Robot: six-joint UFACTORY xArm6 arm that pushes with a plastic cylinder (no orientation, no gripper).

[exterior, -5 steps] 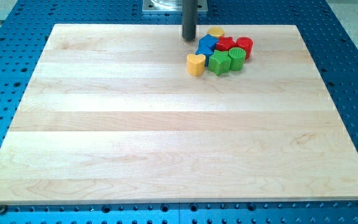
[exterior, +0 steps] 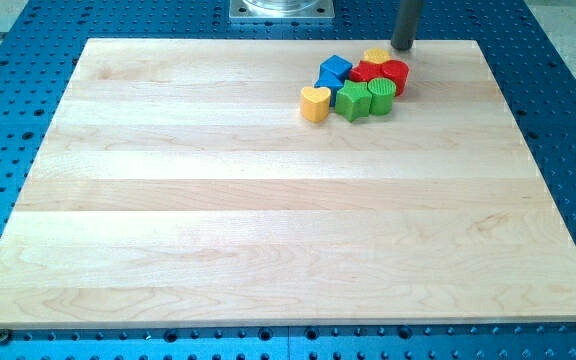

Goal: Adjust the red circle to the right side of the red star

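Observation:
The red circle (exterior: pixel 395 75) sits at the right end of a tight cluster near the board's top edge, touching the red star (exterior: pixel 368 72) on its left. My tip (exterior: pixel 402 46) is just above the red circle, at the top edge of the board, to the right of a yellow round block (exterior: pixel 376 57). It stands apart from the red circle by a small gap.
The cluster also holds two blue blocks (exterior: pixel 334 70), a green star-shaped block (exterior: pixel 352 101), a green ribbed cylinder (exterior: pixel 381 95) and a yellow heart (exterior: pixel 315 103). The wooden board (exterior: pixel 268 200) lies on a blue perforated table. A metal mount (exterior: pixel 281 9) is at the view's top.
My tip moved right, from left of the yellow round block to its right side. The yellow round block shifted right, now above the red star.

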